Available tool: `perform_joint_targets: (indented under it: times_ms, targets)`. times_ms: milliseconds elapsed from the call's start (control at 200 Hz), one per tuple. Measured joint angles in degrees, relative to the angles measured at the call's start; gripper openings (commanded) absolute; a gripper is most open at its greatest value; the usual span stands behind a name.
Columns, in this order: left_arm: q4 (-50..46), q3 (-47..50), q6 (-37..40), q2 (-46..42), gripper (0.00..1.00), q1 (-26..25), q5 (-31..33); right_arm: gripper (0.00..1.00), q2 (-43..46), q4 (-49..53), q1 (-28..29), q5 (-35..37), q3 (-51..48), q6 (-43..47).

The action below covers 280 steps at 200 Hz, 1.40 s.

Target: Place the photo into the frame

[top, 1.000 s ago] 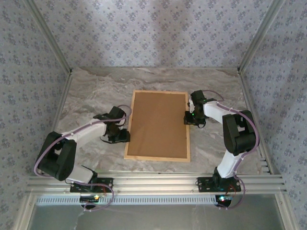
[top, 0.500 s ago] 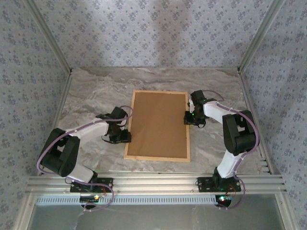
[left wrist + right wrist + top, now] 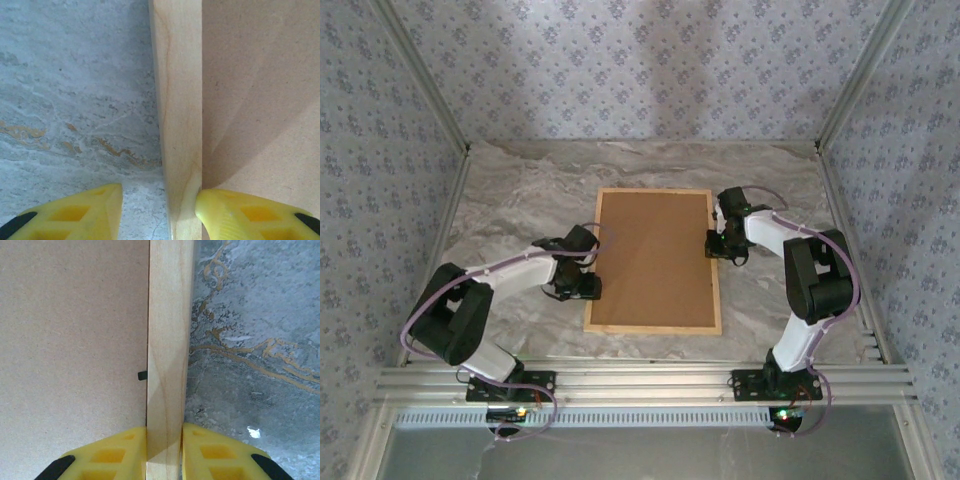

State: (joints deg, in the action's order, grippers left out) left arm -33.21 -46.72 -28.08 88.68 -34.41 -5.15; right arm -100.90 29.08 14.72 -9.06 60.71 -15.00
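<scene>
The frame (image 3: 653,329) of light tan wood lies flat at the table's middle, with a plain brown backing board (image 3: 655,260) inside its rails. The photo is hidden. My left gripper (image 3: 584,287) straddles the left rail (image 3: 177,100) and stands open: the right finger (image 3: 235,212) touches the rail's inner edge on the board (image 3: 260,90), while the left finger (image 3: 85,212) is apart from it over the table. My right gripper (image 3: 718,245) is shut on the right rail (image 3: 167,340), a yellow finger (image 3: 120,450) pressed to each side.
The marble-patterned tabletop (image 3: 520,200) surrounds the frame, bounded by papered walls and an aluminium rail (image 3: 640,382) at the near edge. A small black tab (image 3: 142,375) sits at the board's edge by the right rail.
My left gripper has moved right against the left rail and its jaws have parted. The frame's near end has shifted slightly right. The right gripper keeps its hold.
</scene>
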Motion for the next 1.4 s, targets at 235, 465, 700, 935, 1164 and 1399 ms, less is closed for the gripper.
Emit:
perform_joint_targets:
  times_ms: [235,465,700,935,1164,1399]
  targets:
    - [0.0,-0.9,0.6,1.7,0.57,-2.1,2.7,0.24,-0.3,-0.1,0.1,0.7,0.4,0.0]
    - [-1.2,-1.8,1.5,2.2,0.6,-2.9,4.7,0.24,-0.4,0.0,0.2,0.8,0.5,0.0]
    - [-3.1,-2.6,1.7,-0.2,0.64,-3.8,9.2,0.24,-0.4,0.2,0.2,1.0,0.6,0.0]
    - [2.1,-0.2,1.4,-9.3,0.69,-3.5,14.3,0.24,-1.0,0.5,1.2,0.8,1.7,0.0]
    - [12.3,3.6,-1.4,-16.5,0.7,2.3,12.0,0.3,-3.4,1.6,3.0,0.6,5.0,0.1]
    - [19.5,3.6,-3.6,-10.7,0.71,11.3,5.7,0.53,-3.2,2.9,2.5,0.7,7.0,0.8]
